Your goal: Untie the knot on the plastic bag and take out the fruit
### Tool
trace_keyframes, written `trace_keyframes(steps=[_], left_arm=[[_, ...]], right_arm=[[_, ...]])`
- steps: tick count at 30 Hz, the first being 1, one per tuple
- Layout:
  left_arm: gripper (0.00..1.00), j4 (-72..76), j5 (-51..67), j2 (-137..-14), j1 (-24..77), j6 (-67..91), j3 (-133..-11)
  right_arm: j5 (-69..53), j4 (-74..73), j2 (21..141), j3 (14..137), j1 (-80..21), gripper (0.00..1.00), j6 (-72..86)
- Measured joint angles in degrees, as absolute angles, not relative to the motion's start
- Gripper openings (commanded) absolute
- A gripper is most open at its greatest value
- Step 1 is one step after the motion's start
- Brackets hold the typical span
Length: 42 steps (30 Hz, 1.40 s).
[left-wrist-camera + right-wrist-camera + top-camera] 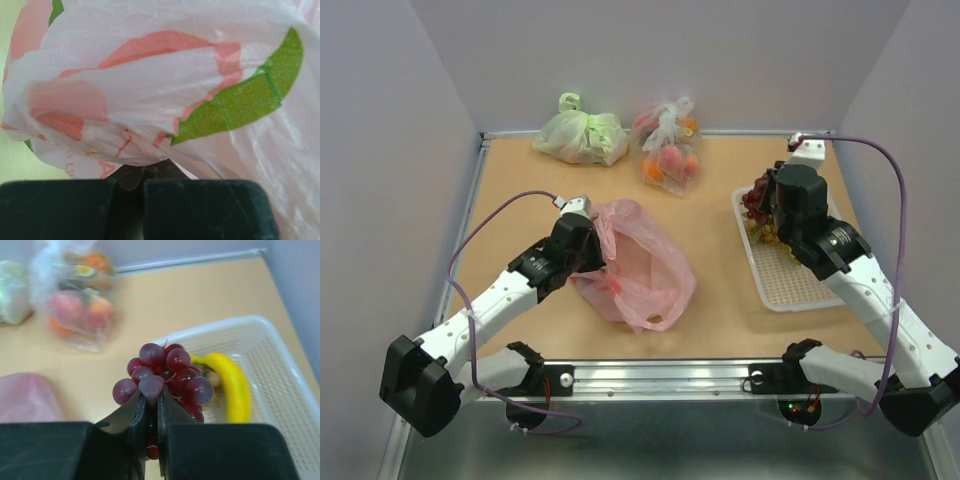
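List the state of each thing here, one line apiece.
plastic bag: mouth open, slack.
left gripper: shut on plastic bag.
right gripper: shut on purple grapes.
banana: lying in white basket.
green bag: knotted shut.
clear bag: knotted shut.

Three bags sit on the worktop (520,180): one pink bag (645,265), one green bag (582,137), one clear bag (669,150). I count one tray (795,285), plus one banana (231,385) and one grape bunch (165,375). Two arms are in the room: one left arm (495,300), one right arm (865,280).
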<state>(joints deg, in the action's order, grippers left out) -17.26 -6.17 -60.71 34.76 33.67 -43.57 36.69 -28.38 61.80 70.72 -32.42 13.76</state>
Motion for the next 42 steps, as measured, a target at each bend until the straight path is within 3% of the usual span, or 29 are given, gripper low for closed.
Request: trace_keyframes(steps=[4, 9, 10, 11, 12, 15, 22, 31, 35, 42], left_arm=[[0.00, -17.3, -5.8, -60.3, 34.8, 33.5, -43.6], [0.00, -17.3, -5.0, -60.2, 34.8, 33.4, -43.6], [0.00, -17.3, -4.9, -60.2, 34.8, 33.3, -43.6], [0.00, -17.4, -4.8, -60.1, 34.8, 33.3, -43.6], [0.00, -17.4, -4.8, -60.1, 34.8, 33.2, -43.6], [0.00, -17.5, -4.7, -59.6, 34.8, 32.9, -43.6], [0.00, -18.3, -4.8, -59.2, 34.8, 32.5, -43.6], [0.00, -22.7, -6.6, -54.7, 34.8, 33.5, -43.6], [0.00, -23.8, -9.0, -53.9, 34.8, 35.3, -43.0], [0.00, -26.4, -12.5, -53.5, 34.8, 38.7, -41.6]], right_arm=[[36.3, -30.0, 56.6, 63.6, -25.6, 0.01, 15.6], [35.1, -32.9, 53.6, 55.4, -24.0, 0.01, 20.7], [35.0, -33.5, 53.2, 53.6, -24.0, 0.06, 21.6], [35.0, -34.5, 53.1, 52.3, -24.0, 0.17, 22.8], [34.9, -35.4, 52.9, 51.1, -24.0, 0.49, 24.1], [35.2, -37.8, 52.8, 49.4, -24.0, 0.86, 27.0], [29.0, -39.2, 52.1, 50.9, -24.0, 0.92, 26.1], [2.4, -31.8, 54.2, 57.7, -25.5, 1.00, 22.7], [-4.8, -26.4, 60.4, 57.7, -34.0, 1.00, 21.4], [-5.9, -21.3, 72.1, 57.7, -45.8, 1.00, 18.2]])
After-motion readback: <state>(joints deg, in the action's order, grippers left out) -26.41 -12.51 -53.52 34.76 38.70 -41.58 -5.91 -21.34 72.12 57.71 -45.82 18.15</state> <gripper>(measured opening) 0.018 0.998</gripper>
